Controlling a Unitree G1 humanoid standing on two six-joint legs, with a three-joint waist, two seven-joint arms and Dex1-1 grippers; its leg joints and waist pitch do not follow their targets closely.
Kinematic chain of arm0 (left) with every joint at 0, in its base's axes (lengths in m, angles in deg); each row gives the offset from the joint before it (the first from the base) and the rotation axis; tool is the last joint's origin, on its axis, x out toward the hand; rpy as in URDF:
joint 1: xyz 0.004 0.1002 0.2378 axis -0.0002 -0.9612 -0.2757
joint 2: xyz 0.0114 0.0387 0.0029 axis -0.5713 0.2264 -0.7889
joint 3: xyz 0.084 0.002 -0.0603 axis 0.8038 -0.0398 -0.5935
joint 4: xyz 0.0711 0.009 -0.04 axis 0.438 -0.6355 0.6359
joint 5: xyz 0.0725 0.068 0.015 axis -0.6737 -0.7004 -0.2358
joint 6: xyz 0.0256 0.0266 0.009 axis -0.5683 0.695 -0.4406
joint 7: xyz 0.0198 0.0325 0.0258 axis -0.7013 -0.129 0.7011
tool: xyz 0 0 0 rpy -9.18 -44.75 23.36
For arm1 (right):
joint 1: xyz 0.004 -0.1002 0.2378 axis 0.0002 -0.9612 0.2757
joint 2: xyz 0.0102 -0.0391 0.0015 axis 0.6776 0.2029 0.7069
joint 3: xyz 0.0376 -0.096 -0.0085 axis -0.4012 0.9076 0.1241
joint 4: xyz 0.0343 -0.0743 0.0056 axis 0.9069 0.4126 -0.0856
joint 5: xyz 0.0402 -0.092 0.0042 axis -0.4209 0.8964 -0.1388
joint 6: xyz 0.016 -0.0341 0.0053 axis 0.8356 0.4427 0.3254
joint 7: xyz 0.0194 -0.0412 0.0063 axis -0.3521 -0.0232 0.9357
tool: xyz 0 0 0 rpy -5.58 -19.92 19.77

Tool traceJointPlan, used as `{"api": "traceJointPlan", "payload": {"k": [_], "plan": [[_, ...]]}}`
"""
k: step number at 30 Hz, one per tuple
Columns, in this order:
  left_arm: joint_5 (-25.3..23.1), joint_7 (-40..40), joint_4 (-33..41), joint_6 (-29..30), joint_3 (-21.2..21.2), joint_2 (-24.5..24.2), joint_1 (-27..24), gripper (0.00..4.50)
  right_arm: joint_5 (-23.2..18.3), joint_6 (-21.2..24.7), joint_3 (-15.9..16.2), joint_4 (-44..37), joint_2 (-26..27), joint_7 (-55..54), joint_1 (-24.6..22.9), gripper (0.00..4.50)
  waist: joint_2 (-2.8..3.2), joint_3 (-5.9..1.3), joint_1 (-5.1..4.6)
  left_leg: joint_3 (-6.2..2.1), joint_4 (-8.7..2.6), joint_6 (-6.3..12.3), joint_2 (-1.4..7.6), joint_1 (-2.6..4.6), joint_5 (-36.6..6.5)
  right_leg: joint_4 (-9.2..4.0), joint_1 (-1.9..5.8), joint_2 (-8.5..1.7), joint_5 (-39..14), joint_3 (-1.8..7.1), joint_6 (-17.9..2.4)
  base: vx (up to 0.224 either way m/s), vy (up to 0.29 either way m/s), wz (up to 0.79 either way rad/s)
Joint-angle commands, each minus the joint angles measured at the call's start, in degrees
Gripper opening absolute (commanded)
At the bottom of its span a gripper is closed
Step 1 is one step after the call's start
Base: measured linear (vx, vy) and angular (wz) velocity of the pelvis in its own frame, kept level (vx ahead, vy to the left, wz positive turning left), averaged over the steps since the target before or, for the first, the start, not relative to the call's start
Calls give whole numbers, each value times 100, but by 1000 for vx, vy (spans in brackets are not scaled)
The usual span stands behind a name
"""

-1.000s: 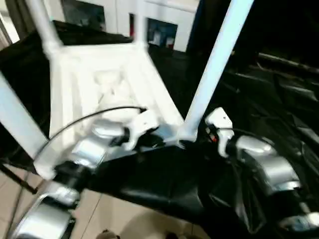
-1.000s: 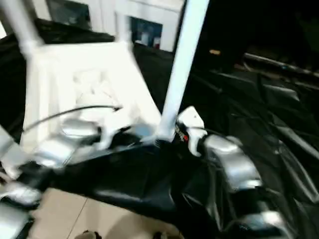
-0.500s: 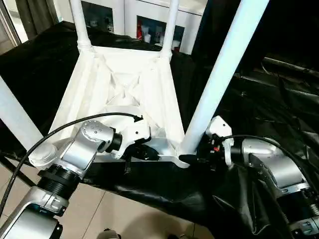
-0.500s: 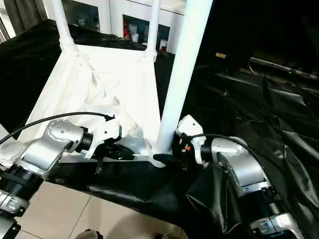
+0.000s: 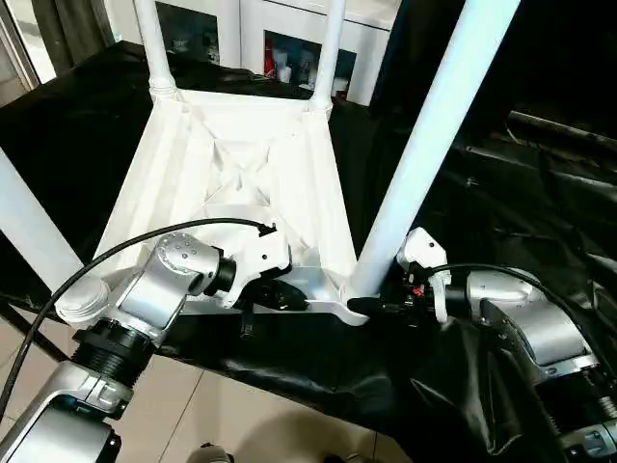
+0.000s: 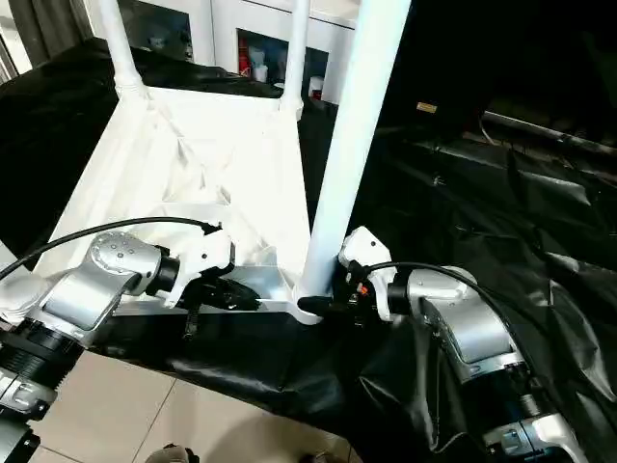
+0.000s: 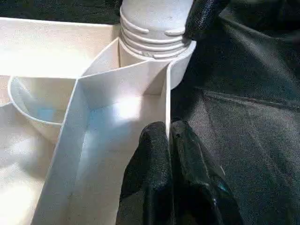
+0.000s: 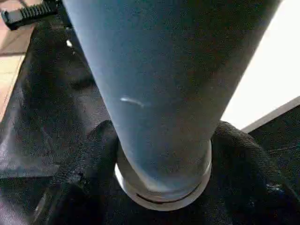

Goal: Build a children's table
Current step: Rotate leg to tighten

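Observation:
The children's table lies upside down on black cloth, its white ribbed tabletop (image 5: 241,164) facing up with legs standing in the corner sockets. My left gripper (image 5: 289,296) is shut on the thin near rim wall (image 7: 167,93), both fingers (image 7: 150,154) pinching it close to the corner socket. My right gripper (image 5: 371,307) sits at the foot of the near right leg (image 5: 424,154). One finger (image 8: 79,164) presses each side of the leg's base (image 8: 164,187), right above the socket collar (image 7: 154,23).
Two far legs (image 5: 149,39) and the near left leg (image 5: 29,222) stand upright around my arms. A white glass-door cabinet (image 5: 289,48) stands behind. Crumpled black cloth (image 5: 540,193) covers the surface to the right. Tiled floor (image 5: 222,415) lies below the near edge.
The picture has steadied after a camera move. My right gripper's fingers have drawn in around the near right leg's base. The left gripper keeps its hold on the rim.

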Motion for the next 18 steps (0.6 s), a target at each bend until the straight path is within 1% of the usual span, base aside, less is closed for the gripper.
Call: {"api": "traceJointPlan", "payload": {"k": [1,3,4,5,6,7,8,9,10,11,12,13,14,15,16,17,18], "plan": [[-84,125,-182,61,258,207,-90,0,-10,2,-52,21,141,-317,-70,264,27,-344,-12,37,-319,250,107,68,-944,-319,276,-265,-820,193,-1200,0,0,0],[-182,568,-393,116,199,460,-9,0,82,-28,-204,302,463,-934,-86,264,19,-314,-25,38,-339,161,99,65,-1209,-376,246,-273,-1254,193,-1118,0,0,0],[-247,872,-545,142,155,626,56,0,175,-16,-269,460,647,-1342,-86,264,33,-304,-35,21,-355,46,104,91,-1478,-424,218,-284,-1734,189,-1015,-52,0,0],[-307,1169,-700,184,113,789,130,0,241,46,-325,585,816,-1700,-82,264,26,-296,-51,-3,-371,-77,106,93,-1695,-462,208,-294,-2136,185,-884,0,0,0],[-360,1434,-839,219,80,942,202,0,273,115,-382,681,984,-2017,-76,264,14,-299,-66,-8,-373,-101,92,96,-1782,-481,197,-294,-2296,180,-831,-54,0,0],[-416,1846,-1053,299,19,1199,331,0,295,211,-518,828,1280,-2559,-28,264,18,-286,-86,-34,-383,-158,84,97,-1956,-520,184,-299,-2631,171,-708,-60,1,-1],[-431,2003,-1133,338,-7,1303,382,0,299,249,-575,884,1398,-2770,-3,264,10,-285,-118,-51,-384,-176,72,107,-2063,-560,166,-304,-2892,160,-601,-60,1,-1],[-446,2233,-1242,413,-41,1475,459,0,307,292,-657,966,1585,-3073,40,263,9,-280,-134,-63,-386,-191,69,103,-2112,-574,160,-307,-3009,153,-559,-63,3,-1],[-457,2418,-1332,482,-66,1618,522,0,335,312,-725,1035,1751,-3330,80,263,18,-273,-147,-81,-383,-193,56,108,-2209,-610,151,-309,-3257,135,-448,-56,5,-2],[-481,2660,-1464,537,-85,1814,602,0,365,356,-807,1121,1963,-3674,144,263,11,-277,-157,-97,-387,-174,56,107,-2272,-640,155,-315,-3375,119,-360,-56,5,-2],[-511,2851,-1601,567,-86,2003,679,0,395,373,-883,1223,2178,-3998,229,263,49,-268,-171,-97,-394,-178,53,102,-2284,-653,143,-314,-3386,122,-339,0,0,0],[-573,2996,-1732,565,-43,2166,748,0,413,333,-931,1321,2372,-4261,326,263,43,-274,-189,-116,-396,-208,52,109,-2362,-666,128,-310,-3432,100,-303,0,0,0],[-632,3100,-1851,544,-26,2285,803,0,429,293,-966,1398,2509,-4453,395,263,34,-275,-208,-117,-394,-210,42,127,-2439,-688,108,-296,-3474,90,-253,0,0,0],[-702,3157,-1952,504,16,2355,846,0,426,242,-959,1446,2603,-4505,453,263,83,-274,-194,-128,-399,-208,41,138,-2464,-689,116,-301,-3422,87,-253,0,0,0],[-763,3159,-2031,455,67,2388,876,0,448,197,-929,1461,2650,-4530,488,263,61,-266,-214,-122,-415,-159,45,119,-2493,-712,122,-292,-3306,85,-257,0,0,0],[-808,3152,-2101,415,100,2395,902,0,481,110,-879,1454,2670,-4501,516,263,95,-274,-221,-139,-440,-143,54,111,-2512,-698,158,-296,-3165,69,-290,0,0,0],[-833,3137,-2146,393,121,2385,925,0,481,55,-846,1419,2670,-4420,530,263,98,-274,-229,-132,-444,-127,51,102,-2510,-703,159,-288,-3090,73,-300,0,0,0]]}}
